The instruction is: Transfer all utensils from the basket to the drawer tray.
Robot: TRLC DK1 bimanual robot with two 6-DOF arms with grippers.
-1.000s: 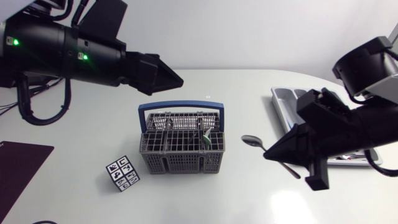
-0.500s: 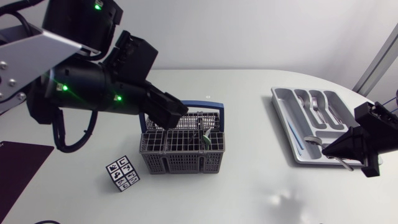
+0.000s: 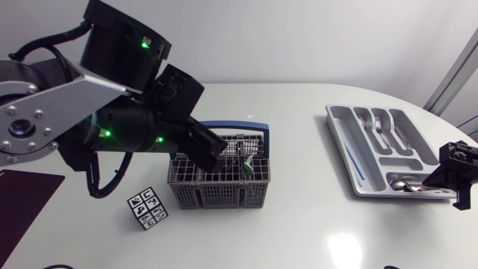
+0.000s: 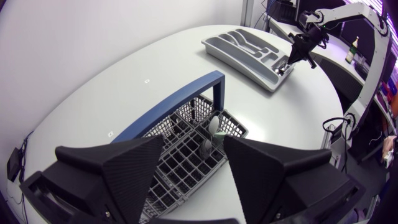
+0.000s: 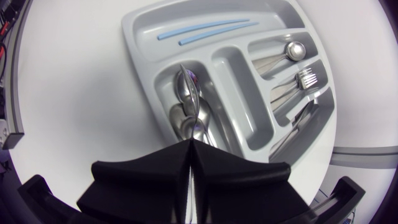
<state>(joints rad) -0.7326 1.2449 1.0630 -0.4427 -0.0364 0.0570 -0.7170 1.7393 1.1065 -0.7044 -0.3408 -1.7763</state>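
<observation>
Black and wedge-shaped, the fingers of our left gripper [image 4: 194, 149] stand wide apart and hold nothing. Directly under them is the basket [image 4: 236, 129], and a little ahead of the fingers a greenish utensil [image 4: 212, 126] stands in one of its compartments. One second ago this gripper was a little higher, at the basket's blue handle [image 4: 168, 104]. Now it has come lower over the basket, so we judge that the next pick is being prepared.

Far ahead of these fingers, across the white counter [image 4: 124, 68], is the drawer tray [image 5: 138, 62], with our right gripper [image 5: 189, 142] at its end. Its fingers are narrow, closed on the handle of a spoon [image 5: 186, 93]. The bowl of this spoon lies just ahead of them in a compartment, over other spoons [image 5: 180, 124]. Two seconds ago that spoon was carried above the counter, between basket and tray; now it has arrived. We think it needs only to be released. After that, as far as we can see, the greenish utensil remains.
</observation>
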